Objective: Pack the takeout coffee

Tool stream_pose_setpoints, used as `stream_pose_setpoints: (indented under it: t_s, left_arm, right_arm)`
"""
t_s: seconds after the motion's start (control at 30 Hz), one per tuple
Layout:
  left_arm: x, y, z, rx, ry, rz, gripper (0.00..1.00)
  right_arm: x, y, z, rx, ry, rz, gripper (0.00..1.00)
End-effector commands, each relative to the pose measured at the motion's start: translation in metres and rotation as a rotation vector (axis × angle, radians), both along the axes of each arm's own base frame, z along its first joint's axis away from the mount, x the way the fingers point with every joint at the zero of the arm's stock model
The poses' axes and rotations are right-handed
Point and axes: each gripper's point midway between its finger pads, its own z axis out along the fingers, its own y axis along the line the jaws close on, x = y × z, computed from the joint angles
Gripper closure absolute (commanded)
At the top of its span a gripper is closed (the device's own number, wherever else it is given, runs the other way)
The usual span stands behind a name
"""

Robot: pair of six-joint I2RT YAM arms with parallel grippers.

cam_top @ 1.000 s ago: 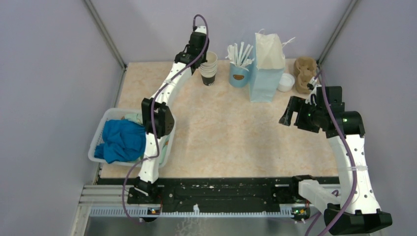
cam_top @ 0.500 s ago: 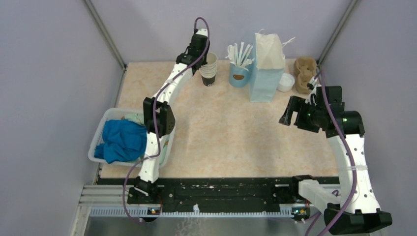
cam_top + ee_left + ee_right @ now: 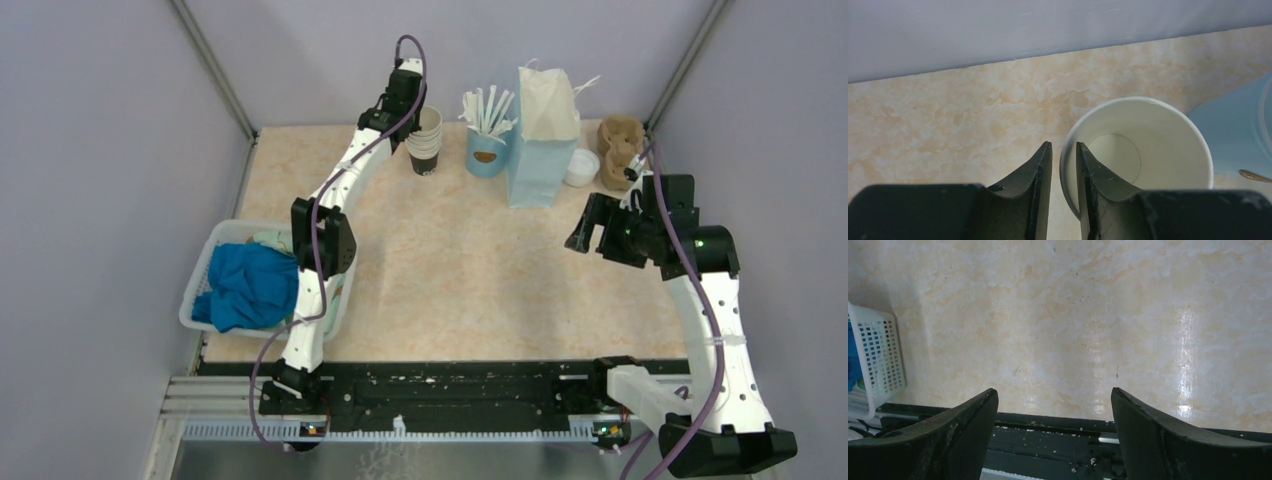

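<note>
The small white disc at the far right of the table (image 3: 470, 260) is a short pile of loose white lids. It stands between a light blue paper bag (image 3: 545, 140) and a brown cardboard cup carrier (image 3: 620, 148), just beside both. Neither of my grippers is near it.

My right gripper (image 3: 1053, 392) hangs over bare tabletop with its fingers spread wide and nothing between them. My left gripper (image 3: 1063, 150) is at the far edge, on a stack of lidless cups (image 3: 425, 140). Its fingers are almost together, one inside the top cup's rim and one outside. I cannot tell whether they actually squeeze the wall.

If I am taking the top cup, I judge a light pinch and a straight lift best, so the stack does not tip into its neighbour. The loose lids look better suited to my right arm.

The top cup is empty inside. A light blue cup (image 3: 487, 155) just right of the stack holds white sticks (image 3: 487, 108). The bag stands upright; its contents are hidden. At the left, a white basket (image 3: 200, 290) holds a blue cloth (image 3: 245, 285).
</note>
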Motion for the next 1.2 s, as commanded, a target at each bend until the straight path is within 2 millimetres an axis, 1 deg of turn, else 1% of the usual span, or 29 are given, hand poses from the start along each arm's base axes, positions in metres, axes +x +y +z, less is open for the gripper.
stream_pose_setpoints:
  t_s: [0.0, 0.17, 0.4, 0.53, 0.63, 0.73, 0.83, 0.9, 0.97, 1.1, 1.17]
  left_arm:
    - [0.004, 0.005, 0.055, -0.038, -0.123, 0.015, 0.69]
    - [0.003, 0.006, 0.06, -0.044, -0.132, 0.018, 0.68]
    - [0.002, 0.006, 0.061, -0.045, -0.131, 0.02, 0.65]
    - [0.001, 0.005, 0.063, -0.048, -0.133, 0.02, 0.67]
    - [0.0, 0.006, 0.068, -0.052, -0.14, 0.022, 0.7]
    - [0.0, 0.006, 0.072, -0.056, -0.148, 0.019, 0.7]
    - [0.0, 0.005, 0.071, -0.056, -0.147, 0.018, 0.7]
    - [0.0, 0.005, 0.07, -0.058, -0.144, 0.016, 0.73]
    - [-0.001, 0.004, 0.071, -0.059, -0.144, 0.016, 0.74]
    - [-0.001, 0.005, 0.075, -0.056, -0.154, 0.019, 0.79]
    - [-0.001, 0.006, 0.078, -0.056, -0.159, 0.022, 0.79]
  right_arm:
    - [0.006, 0.002, 0.002, 0.018, -0.021, -0.005, 0.17]
    - [0.005, 0.002, 0.001, 0.02, -0.02, -0.004, 0.17]
    - [0.004, 0.003, 0.0, 0.026, -0.017, -0.003, 0.17]
    - [0.004, 0.003, -0.001, 0.027, -0.016, -0.002, 0.17]
    - [0.005, 0.003, -0.001, 0.029, -0.017, -0.003, 0.17]
    - [0.004, 0.004, -0.003, 0.03, -0.015, -0.002, 0.17]
    - [0.004, 0.004, -0.003, 0.032, -0.016, 0.0, 0.17]
    - [0.004, 0.004, -0.004, 0.032, -0.015, 0.0, 0.17]
    - [0.004, 0.004, -0.004, 0.032, -0.014, 0.0, 0.17]
    - [0.004, 0.004, -0.003, 0.032, -0.016, 0.002, 0.17]
    - [0.004, 0.004, -0.004, 0.031, -0.016, 0.003, 0.17]
